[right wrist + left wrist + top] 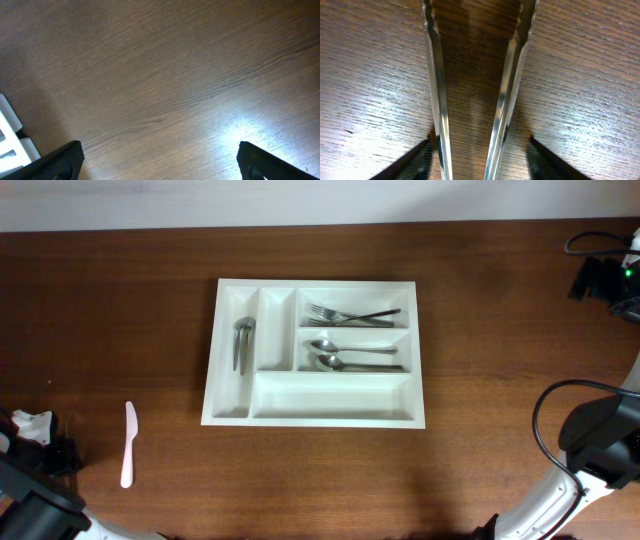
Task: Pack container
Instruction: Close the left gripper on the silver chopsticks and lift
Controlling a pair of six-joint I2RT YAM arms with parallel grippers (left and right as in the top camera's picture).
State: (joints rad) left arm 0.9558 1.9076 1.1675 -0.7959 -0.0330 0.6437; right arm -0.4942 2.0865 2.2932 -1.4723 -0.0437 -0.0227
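At the middle of the dark wooden surface we see the container, a large white cutlery tray lying flat with its long sides running left to right. Its far right compartment holds forks, and the compartment just nearer than that holds spoons. The leftmost upright slot holds a grey metal utensil that we cannot name for certain from above. Well to the left of the tray, near the front edge, a light pink plastic knife lies alone on the wood, pointing away from us.

In the overhead view the left arm sits at the near left corner and the right arm reaches up the right edge, both well apart from the tray.

Through the left wrist camera we see the left gripper low over the wood with the two shiny arms of a pair of metal tongs running between its black fingers. One finger is just beside one tong arm and the other stands clear of the metal, so the gripper surrounds the tongs without clamping them.

Through the right wrist camera, the right gripper hangs over bare wood, spread wide and holding nothing.
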